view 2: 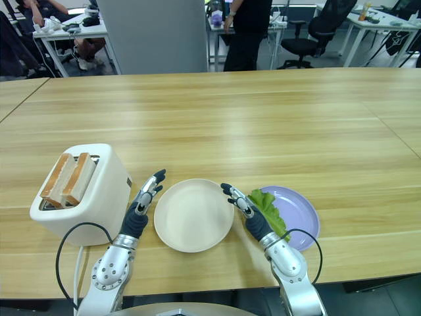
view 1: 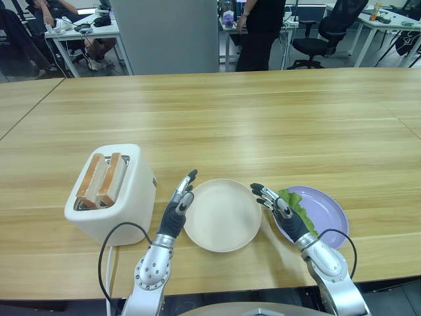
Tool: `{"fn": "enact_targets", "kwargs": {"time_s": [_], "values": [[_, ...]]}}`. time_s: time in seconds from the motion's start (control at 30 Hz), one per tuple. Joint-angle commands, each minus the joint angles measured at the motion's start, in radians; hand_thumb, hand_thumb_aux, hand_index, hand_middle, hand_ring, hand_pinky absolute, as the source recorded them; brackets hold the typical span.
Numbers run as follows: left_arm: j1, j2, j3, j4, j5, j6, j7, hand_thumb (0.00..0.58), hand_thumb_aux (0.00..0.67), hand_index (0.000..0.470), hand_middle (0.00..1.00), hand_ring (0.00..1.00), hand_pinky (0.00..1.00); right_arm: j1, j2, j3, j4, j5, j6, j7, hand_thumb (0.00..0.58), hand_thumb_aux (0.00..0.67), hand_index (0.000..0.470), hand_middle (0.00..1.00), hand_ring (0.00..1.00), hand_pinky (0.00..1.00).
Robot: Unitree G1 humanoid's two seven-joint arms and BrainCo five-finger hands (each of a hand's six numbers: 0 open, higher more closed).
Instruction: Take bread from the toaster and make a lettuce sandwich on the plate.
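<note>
You are looking across a wide wooden counter, with office desks and a black chair sitting along the top of the frame. At lower left, two slices of bread are standing upright in the slots of the white toaster. A cream plate is lying at lower centre, near the toaster. At lower right, the lettuce is resting on a purple plate. Your left robot hand is hovering between the toaster and the cream plate, fingers stretched out and holding nothing. Your right robot hand is hovering between the two plates, at the lettuce's left edge, fingers likewise extended and gripping nothing.
</note>
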Motion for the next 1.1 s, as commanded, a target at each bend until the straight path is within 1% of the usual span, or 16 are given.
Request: {"fn": "enact_targets", "kwargs": {"time_s": [0.03, 0.2, 0.33, 0.4, 0.47, 0.5, 0.57, 0.63, 0.73, 0.8, 0.9, 0.97, 1.1], "values": [[0.024, 0.007, -0.012, 0.013, 0.014, -0.009, -0.005, 0.000, 0.000, 0.000, 0.00, 0.00, 0.00, -0.015, -0.005, 0.000, 0.019, -0.013, 0.011, -0.001, 0.000, 0.000, 0.000, 0.00, 0.00, 0.00], [0.048, 0.004, -0.029, 0.024, 0.029, -0.023, 0.000, 0.000, 0.000, 0.000, 0.00, 0.00, 0.00, -0.022, -0.013, 0.004, 0.004, -0.019, 0.019, 0.002, 0.000, 0.000, 0.000, 0.00, 0.00, 0.00], [0.053, -0.001, -0.031, 0.021, 0.053, -0.014, 0.016, 0.000, 0.000, 0.000, 0.00, 0.00, 0.00, -0.022, -0.017, 0.001, -0.002, -0.017, 0.022, 0.002, 0.000, 0.000, 0.000, 0.00, 0.00, 0.00], [0.065, 0.005, -0.016, -0.036, 0.109, 0.024, 0.036, 0.000, 0.000, 0.000, 0.00, 0.00, 0.00, -0.018, -0.020, -0.001, -0.005, -0.018, 0.022, 0.001, 0.000, 0.000, 0.000, 0.00, 0.00, 0.00], [0.095, -0.001, 0.018, -0.154, 0.140, 0.098, 0.045, 0.000, 0.000, 0.000, 0.00, 0.00, 0.00, -0.014, -0.024, -0.006, -0.012, -0.016, 0.025, -0.001, 0.000, 0.000, 0.000, 0.00, 0.00, 0.00], [0.107, 0.001, 0.039, -0.209, 0.166, 0.138, 0.047, 0.000, 0.000, 0.000, 0.00, 0.00, 0.00, -0.013, -0.026, -0.008, -0.015, -0.015, 0.027, -0.002, 0.000, 0.000, 0.000, 0.00, 0.00, 0.00], [0.145, 0.032, 0.124, -0.346, 0.282, 0.240, 0.030, 0.000, 0.000, 0.000, 0.00, 0.00, 0.00, -0.009, -0.027, -0.013, -0.023, -0.014, 0.032, -0.006, 0.000, 0.000, 0.000, 0.00, 0.00, 0.00], [0.172, 0.068, 0.190, -0.432, 0.385, 0.310, 0.000, 0.000, 0.000, 0.000, 0.00, 0.00, 0.00, -0.005, -0.026, -0.015, -0.029, -0.015, 0.035, -0.009, 0.000, 0.000, 0.000, 0.00, 0.00, 0.00], [0.200, 0.139, 0.327, -0.540, 0.533, 0.413, -0.076, 0.000, 0.000, 0.000, 0.00, 0.00, 0.00, 0.006, -0.025, -0.016, -0.038, -0.018, 0.038, -0.017, 0.000, 0.000, 0.000, 0.00, 0.00, 0.00], [0.191, 0.172, 0.394, -0.573, 0.585, 0.461, -0.117, 0.000, 0.000, 0.000, 0.00, 0.00, 0.00, 0.016, -0.024, -0.018, -0.046, -0.022, 0.040, -0.023, 0.000, 0.000, 0.000, 0.00, 0.00, 0.00], [0.168, 0.211, 0.498, -0.614, 0.641, 0.517, -0.173, 0.000, 0.000, 0.000, 0.00, 0.00, 0.00, 0.023, -0.024, -0.017, -0.051, -0.024, 0.041, -0.026, 0.000, 0.000, 0.000, 0.00, 0.00, 0.00], [0.159, 0.223, 0.539, -0.628, 0.666, 0.539, -0.205, 0.000, 0.000, 0.000, 0.00, 0.00, 0.00, 0.024, -0.024, -0.017, -0.051, -0.023, 0.042, -0.026, 0.000, 0.000, 0.000, 0.00, 0.00, 0.00], [0.161, 0.271, 0.654, -0.611, 0.736, 0.557, -0.254, 0.000, 0.000, 0.000, 0.00, 0.00, 0.00, 0.041, -0.019, -0.016, -0.060, -0.031, 0.041, -0.039, 0.000, 0.000, 0.000, 0.00, 0.00, 0.00]]}}
